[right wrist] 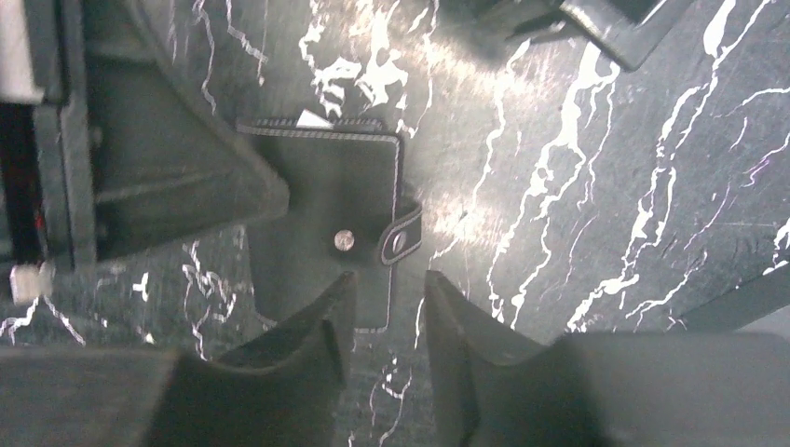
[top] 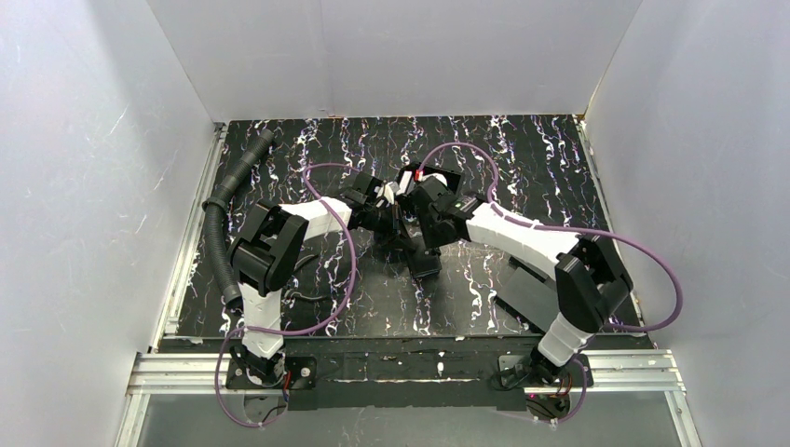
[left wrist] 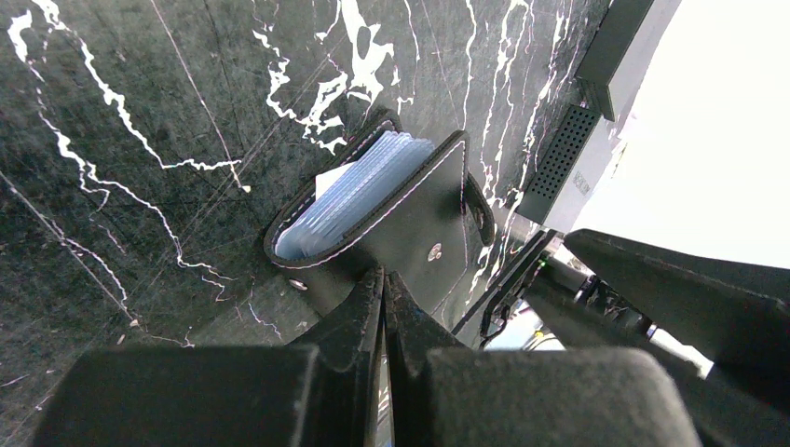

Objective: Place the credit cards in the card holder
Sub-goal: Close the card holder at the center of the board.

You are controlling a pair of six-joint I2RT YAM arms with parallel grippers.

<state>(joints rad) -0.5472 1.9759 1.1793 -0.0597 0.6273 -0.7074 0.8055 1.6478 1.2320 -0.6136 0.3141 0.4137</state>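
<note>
**Fig.** At lower centre of the left wrist view, the left pincer (left wrist: pixel 383 284) was closed to a hairline slit. Its tips met the near edge of the small black fold-over card holder (left wrist: pixel 410 228) and apparently pinched the cover. The holder lay mid-frame on the black, white-veined tabletop (left wrist: pixel 140 112). Its mouth gaped toward the upper left, showing a fan of pale blue-grey sleeves (left wrist: pixel 359 191). White stitching edged the cover, a silver snap stud (right wrist: pixel 343 241) sat on its face, and the strap (right wrist: pixel 402 240) was unfastened. It would probably handle as light, soft and floppy, with slick sleeves. The stitched cover edge, away from the mouth, seemed the best hold. At lower centre of the right wrist view, the right pincer (right wrist: pixel 388 279) hung open, its frame-left tip over the holder's lower edge.
</note>
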